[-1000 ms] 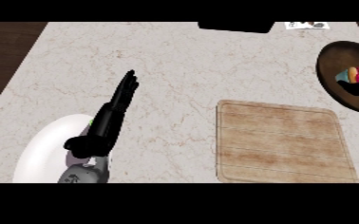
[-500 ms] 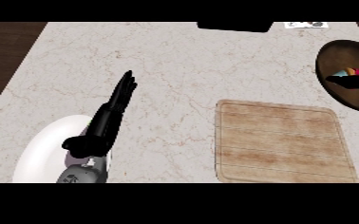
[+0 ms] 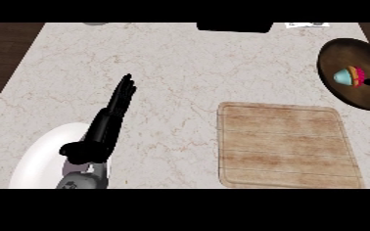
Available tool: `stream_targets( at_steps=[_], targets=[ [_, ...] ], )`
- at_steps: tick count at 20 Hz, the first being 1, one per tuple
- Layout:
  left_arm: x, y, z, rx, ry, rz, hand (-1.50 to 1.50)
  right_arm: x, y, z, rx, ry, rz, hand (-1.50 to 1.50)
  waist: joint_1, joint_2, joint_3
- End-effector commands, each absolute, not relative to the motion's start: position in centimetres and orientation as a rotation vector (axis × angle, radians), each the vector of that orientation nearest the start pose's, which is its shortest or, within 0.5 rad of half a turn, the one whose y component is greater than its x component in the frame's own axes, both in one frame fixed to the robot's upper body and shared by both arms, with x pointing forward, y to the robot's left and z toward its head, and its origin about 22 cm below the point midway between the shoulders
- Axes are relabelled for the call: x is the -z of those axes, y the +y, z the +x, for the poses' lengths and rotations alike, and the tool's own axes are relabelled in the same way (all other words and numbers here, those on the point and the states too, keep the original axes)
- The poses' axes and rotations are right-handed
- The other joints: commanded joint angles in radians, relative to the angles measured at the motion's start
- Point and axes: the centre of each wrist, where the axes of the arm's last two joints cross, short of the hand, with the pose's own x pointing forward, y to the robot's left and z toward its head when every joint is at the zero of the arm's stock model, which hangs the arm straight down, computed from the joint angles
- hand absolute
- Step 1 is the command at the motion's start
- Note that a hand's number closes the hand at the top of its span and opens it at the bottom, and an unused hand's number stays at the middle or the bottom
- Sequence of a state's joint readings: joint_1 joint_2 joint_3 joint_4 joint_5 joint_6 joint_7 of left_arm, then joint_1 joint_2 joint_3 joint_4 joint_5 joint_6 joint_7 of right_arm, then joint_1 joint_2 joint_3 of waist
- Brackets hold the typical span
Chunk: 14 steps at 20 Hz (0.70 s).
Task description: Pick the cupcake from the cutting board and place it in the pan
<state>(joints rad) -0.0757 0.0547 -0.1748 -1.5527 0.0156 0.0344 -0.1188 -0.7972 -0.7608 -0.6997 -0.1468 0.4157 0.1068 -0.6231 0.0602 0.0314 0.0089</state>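
A small cupcake (image 3: 347, 76) with a light blue wrapper and pink and orange top lies on its side inside the dark brown pan (image 3: 339, 58) at the right edge of the counter. The wooden cutting board (image 3: 288, 146) lies bare at the lower right. My left hand (image 3: 107, 124) shows at the lower left, open with its fingers straight and pointing up the counter, holding nothing. It is far to the left of the board and the pan. My right hand is out of view but for a dark fingertip at the right edge, beside the cupcake.
A white plate (image 3: 39, 161) sits at the lower left, partly under my left forearm. A black object (image 3: 235, 27) and a small white item (image 3: 307, 25) lie at the counter's far edge. Dark wood borders the counter's left side.
The view has shifted a little, so more of the pan shows at the right, and the cupcake in it now shows whole. My left hand has stayed put.
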Motion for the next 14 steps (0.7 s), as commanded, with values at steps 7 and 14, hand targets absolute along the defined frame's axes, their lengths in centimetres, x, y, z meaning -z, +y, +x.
stream_targets(
  at_steps=[7,14],
  targets=[
    [-1.1,19.3,25.1,0.157,-1.725,-0.097,0.00,-6.1,-55.1,27.2,-0.048,-1.716,-0.309,-1.50,-0.015,-0.006,0.001],
    [-1.3,19.3,24.6,0.161,-1.717,-0.113,0.00,-5.5,-56.9,24.0,-0.123,-1.740,-0.302,-1.50,-0.024,-0.012,0.001]
  ],
)
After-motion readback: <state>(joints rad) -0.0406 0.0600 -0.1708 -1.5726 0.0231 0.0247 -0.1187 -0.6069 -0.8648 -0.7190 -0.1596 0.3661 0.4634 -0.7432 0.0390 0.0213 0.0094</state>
